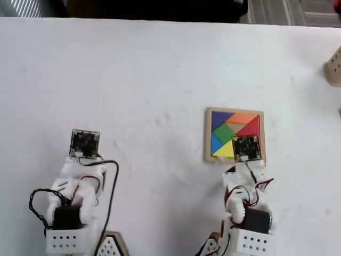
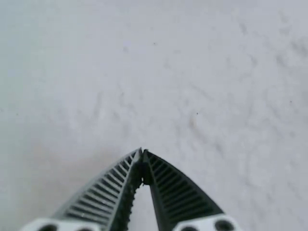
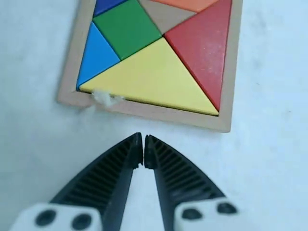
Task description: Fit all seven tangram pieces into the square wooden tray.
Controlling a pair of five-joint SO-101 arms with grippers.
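Seen from above, my right arm (image 1: 246, 176) lies over the corner of the square wooden tray (image 1: 208, 133) nearest to it, hiding part of the yellow piece (image 1: 224, 151) and one corner of the red piece (image 1: 251, 127). From my right wrist, the tray's far side is cut off, taking most of the orange piece (image 3: 192, 4) and the dark blue piece (image 3: 108, 5); the roots of my right pincer (image 3: 143, 144) run off the edge too. A white scrap (image 3: 103, 98) on the rim is too small to identify. On the table (image 1: 133, 80), a tan thing (image 1: 334, 66) is cut by the picture's edge.

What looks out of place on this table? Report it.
A small white scrap lies at the tray's rim, by the yellow triangle's corner. It belongs to no piece. Nothing else stands out.
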